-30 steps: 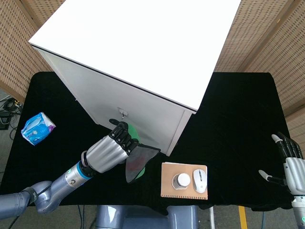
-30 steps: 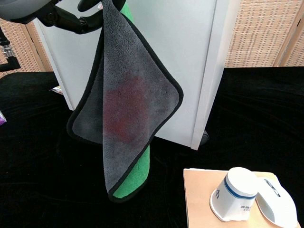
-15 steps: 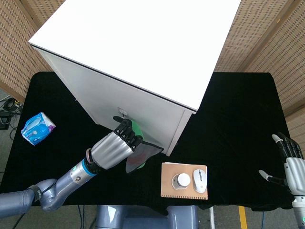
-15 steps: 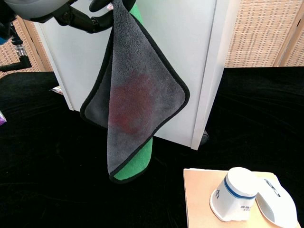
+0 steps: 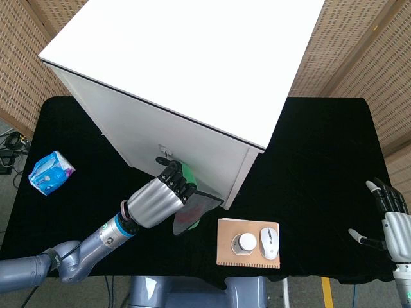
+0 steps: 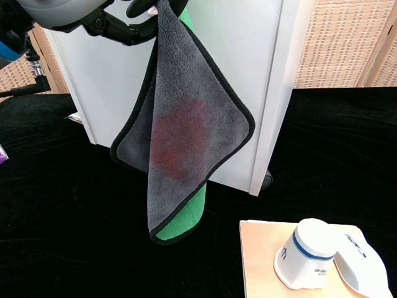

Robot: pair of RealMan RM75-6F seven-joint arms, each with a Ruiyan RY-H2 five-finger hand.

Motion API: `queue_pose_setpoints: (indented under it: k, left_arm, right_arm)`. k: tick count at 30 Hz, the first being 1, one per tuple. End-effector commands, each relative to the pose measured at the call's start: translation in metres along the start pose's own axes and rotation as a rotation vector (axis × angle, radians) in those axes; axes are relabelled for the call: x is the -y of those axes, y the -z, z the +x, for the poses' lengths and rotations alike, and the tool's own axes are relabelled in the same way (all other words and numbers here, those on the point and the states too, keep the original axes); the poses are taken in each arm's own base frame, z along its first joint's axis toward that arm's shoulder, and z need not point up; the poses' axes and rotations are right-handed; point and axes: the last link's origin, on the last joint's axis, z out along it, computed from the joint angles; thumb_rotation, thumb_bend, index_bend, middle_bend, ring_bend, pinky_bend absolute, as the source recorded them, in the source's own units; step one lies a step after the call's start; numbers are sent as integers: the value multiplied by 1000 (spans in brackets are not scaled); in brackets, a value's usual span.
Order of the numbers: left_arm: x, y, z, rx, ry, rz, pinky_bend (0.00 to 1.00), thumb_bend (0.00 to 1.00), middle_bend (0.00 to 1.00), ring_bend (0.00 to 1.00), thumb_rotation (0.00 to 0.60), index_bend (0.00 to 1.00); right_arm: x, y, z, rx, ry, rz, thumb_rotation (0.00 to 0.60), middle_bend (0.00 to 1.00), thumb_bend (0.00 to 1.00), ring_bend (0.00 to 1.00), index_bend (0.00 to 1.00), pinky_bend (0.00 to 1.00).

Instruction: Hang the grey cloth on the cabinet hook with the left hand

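Note:
The grey cloth (image 6: 186,124), black-edged with a reddish patch and a green underside, hangs from my left hand (image 5: 160,196) in front of the white cabinet (image 5: 186,77). The hand (image 6: 105,18) grips the cloth's top corner at the upper left of the chest view. In the head view the cloth (image 5: 192,215) dangles just below and right of the small metal hook (image 5: 166,153) on the cabinet's front face. The fingers reach close under the hook; whether the cloth touches it I cannot tell. My right hand (image 5: 392,215) hovers at the table's right edge, fingers apart, holding nothing.
A tan board (image 5: 247,242) carries a white cup (image 6: 307,254) standing on end and a white mouse (image 5: 269,242). A blue tissue pack (image 5: 51,172) lies at the left on the black table (image 5: 308,160). Wicker screens stand behind.
My left hand has carried the cloth rightward and closer to the cabinet front, nearer the hook. The right hand has stayed still.

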Motion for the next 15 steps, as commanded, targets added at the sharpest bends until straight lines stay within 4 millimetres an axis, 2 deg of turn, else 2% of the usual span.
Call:
queue_pose_setpoints:
  k: [1, 15]
  left_arm:
    - [0, -1, -1, 2, -1, 1, 439, 471, 786, 564, 600, 617]
    - [-1, -7, 0, 1, -13, 3, 439, 465, 786, 564, 600, 617]
  right_arm:
    - [0, 0, 0, 0, -1, -1, 600, 0, 78, 0, 0, 0]
    - [0, 0, 1, -3, -4, -4, 600, 0, 78, 0, 0, 0]
